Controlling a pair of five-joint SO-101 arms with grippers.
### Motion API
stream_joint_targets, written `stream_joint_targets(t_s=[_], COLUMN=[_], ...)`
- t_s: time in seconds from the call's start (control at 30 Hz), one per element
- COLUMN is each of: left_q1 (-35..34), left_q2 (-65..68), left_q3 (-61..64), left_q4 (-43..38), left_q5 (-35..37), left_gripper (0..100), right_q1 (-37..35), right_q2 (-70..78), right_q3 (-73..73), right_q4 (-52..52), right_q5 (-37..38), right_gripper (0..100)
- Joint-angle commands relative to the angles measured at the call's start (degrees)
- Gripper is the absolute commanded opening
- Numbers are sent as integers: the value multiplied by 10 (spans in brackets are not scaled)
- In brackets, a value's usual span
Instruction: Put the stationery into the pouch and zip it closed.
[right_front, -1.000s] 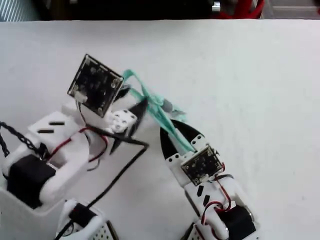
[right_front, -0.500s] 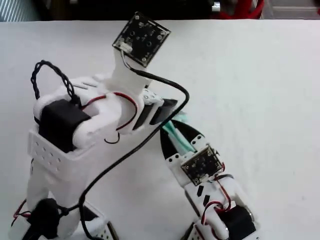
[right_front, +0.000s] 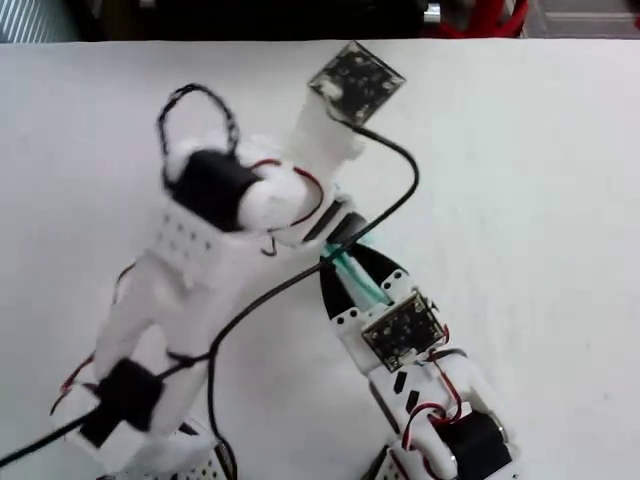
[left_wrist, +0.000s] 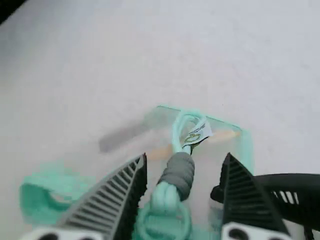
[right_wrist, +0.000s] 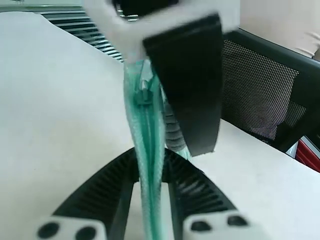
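Observation:
The pouch (left_wrist: 161, 124) is clear with mint-green edges and lies on the white table; a light wooden stick (left_wrist: 223, 135) shows through its wall. Its grey and mint zipper pull cord (left_wrist: 176, 172) sits between the fingers of my left gripper (left_wrist: 185, 159), which stands open around it. In the high view the left gripper (right_front: 336, 224) hangs over the pouch's far end. My right gripper (right_wrist: 150, 156) is shut on the pouch's green zipper edge (right_wrist: 148, 120) and holds it upright. From above, the right gripper (right_front: 350, 272) grips the pouch (right_front: 358, 280) at its near end.
The left arm's white body (right_front: 215, 235) and black cable (right_front: 300, 285) stretch across the table's middle and cover most of the pouch. The right arm's base (right_front: 440, 420) sits at the front edge. A black mesh chair (right_wrist: 260, 95) stands beyond the table.
The left arm has swung from the left front up and across to the pouch's far end. Its gripper now straddles the pull cord. The right arm has kept still.

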Motion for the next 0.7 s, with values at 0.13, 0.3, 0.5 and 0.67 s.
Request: stream_joint_targets(t_s=[0.13, 0.3, 0.5, 0.67], left_q1=[0, 0, -4, -27], left_q2=[40, 40, 39, 38], left_q3=[-65, -8, -44, -142], left_q4=[18, 18, 17, 17], left_q5=[-76, -111, -108, -67], left_gripper=[108, 24, 23, 23], right_q1=[13, 13, 14, 22], right_q2=[3, 3, 3, 3], right_q3=[1, 1, 1, 1], right_q4=[-4, -5, -6, -6], right_q5=[-2, -1, -1, -4], right_gripper=[21, 21, 21, 21])
